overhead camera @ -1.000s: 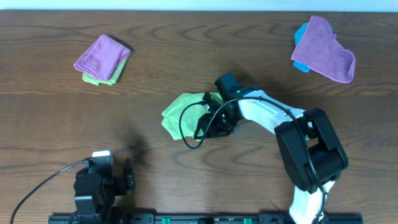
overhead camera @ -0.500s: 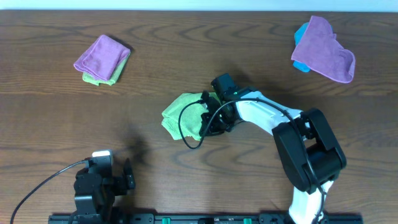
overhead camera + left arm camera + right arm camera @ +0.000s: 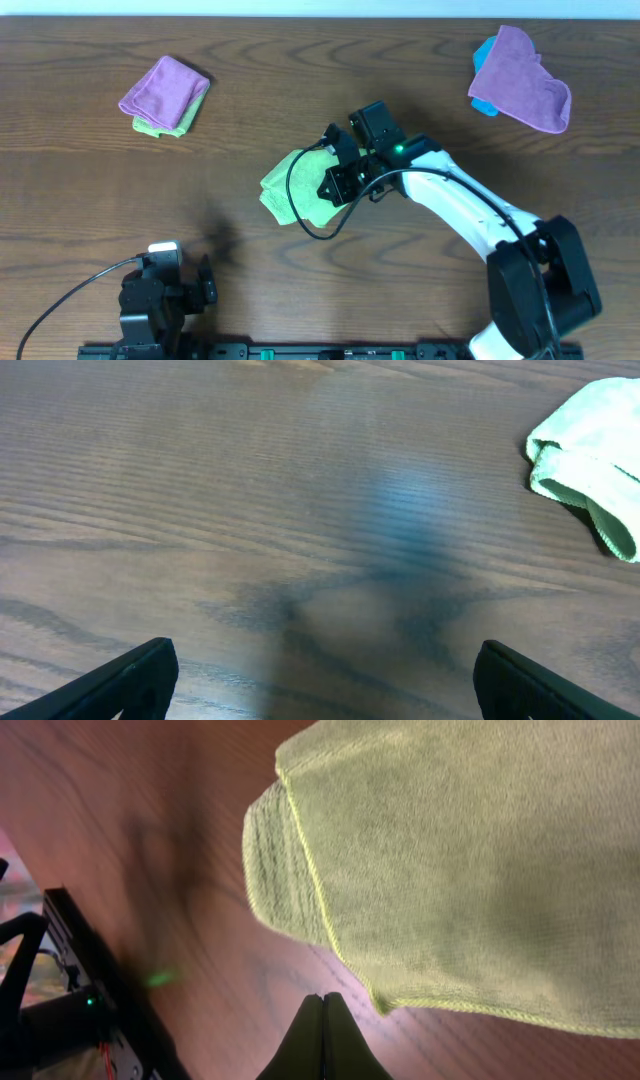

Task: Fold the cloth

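Over the right edge of the light lime-green, roughly square microfibre cloth (image 3: 295,188), seen from overhead, hangs the right gripper (image 3: 336,182). The cloth lies bunched, and its longer run slants from near-left to far-right. The left gripper (image 3: 203,283) is parked well apart from the cloth on its near-left side, so we judge the right arm far the nearer.

From the left wrist, the cloth (image 3: 590,455) lies ahead and off to the right. That gripper's fingers (image 3: 140,675) are spread wide, with nothing between them.

From the right wrist, the cloth (image 3: 450,860) lies just beyond the tips. Its stitched hem runs close by them, though we cannot tell whether it touches. These fingers (image 3: 310,1045) are pressed together and grasp nothing, so they would have to part before taking the hem.
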`<action>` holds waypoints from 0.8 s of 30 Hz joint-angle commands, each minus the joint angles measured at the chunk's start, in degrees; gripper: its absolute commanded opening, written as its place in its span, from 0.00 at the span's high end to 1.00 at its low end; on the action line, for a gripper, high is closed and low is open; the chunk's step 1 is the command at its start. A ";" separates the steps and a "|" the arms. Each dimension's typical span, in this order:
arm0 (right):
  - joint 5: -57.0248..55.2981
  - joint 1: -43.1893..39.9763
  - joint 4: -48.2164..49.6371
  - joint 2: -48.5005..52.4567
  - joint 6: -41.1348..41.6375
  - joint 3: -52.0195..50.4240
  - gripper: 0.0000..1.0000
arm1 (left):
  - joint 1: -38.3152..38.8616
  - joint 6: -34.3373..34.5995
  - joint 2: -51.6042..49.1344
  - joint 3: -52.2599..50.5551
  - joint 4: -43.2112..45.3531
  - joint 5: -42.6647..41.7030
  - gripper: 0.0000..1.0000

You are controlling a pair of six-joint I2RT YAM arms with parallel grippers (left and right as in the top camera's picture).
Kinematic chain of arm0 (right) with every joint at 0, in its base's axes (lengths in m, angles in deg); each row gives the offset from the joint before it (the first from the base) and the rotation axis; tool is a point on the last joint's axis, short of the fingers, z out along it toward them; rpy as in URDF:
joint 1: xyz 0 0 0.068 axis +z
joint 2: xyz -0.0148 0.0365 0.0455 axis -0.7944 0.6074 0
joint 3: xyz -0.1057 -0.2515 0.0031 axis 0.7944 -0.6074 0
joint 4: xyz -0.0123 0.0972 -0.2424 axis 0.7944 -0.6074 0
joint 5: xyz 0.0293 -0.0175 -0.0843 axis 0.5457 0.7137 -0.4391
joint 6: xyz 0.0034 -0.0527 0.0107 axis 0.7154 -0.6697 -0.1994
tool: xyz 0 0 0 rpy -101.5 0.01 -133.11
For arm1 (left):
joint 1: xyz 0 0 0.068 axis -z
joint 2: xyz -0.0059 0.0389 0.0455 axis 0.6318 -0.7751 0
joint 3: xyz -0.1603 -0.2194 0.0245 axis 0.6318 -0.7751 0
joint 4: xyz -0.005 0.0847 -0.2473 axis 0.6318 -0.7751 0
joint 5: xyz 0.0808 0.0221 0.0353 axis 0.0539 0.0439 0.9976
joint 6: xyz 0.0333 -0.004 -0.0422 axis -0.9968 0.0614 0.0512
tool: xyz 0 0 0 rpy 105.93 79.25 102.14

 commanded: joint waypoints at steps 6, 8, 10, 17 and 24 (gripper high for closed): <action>-2.40 0.20 -1.86 0.07 -1.81 0.37 0.63 | 0.26 0.42 0.37 -2.23 -1.97 0.85 0.05; -3.76 0.55 -3.45 0.17 -3.15 0.33 0.53 | 0.26 0.44 0.37 -2.23 -1.97 0.85 0.04; -6.27 1.27 -4.20 0.48 -3.61 0.28 0.50 | 0.26 0.42 0.37 -2.23 -1.97 0.85 0.05; -9.73 3.80 -4.17 2.45 -6.84 0.26 0.46 | 0.26 0.42 0.37 -2.23 -1.95 0.85 0.05; -11.69 5.42 -3.13 6.69 -9.09 0.26 0.45 | 0.26 0.42 0.37 -2.23 -1.95 0.85 0.05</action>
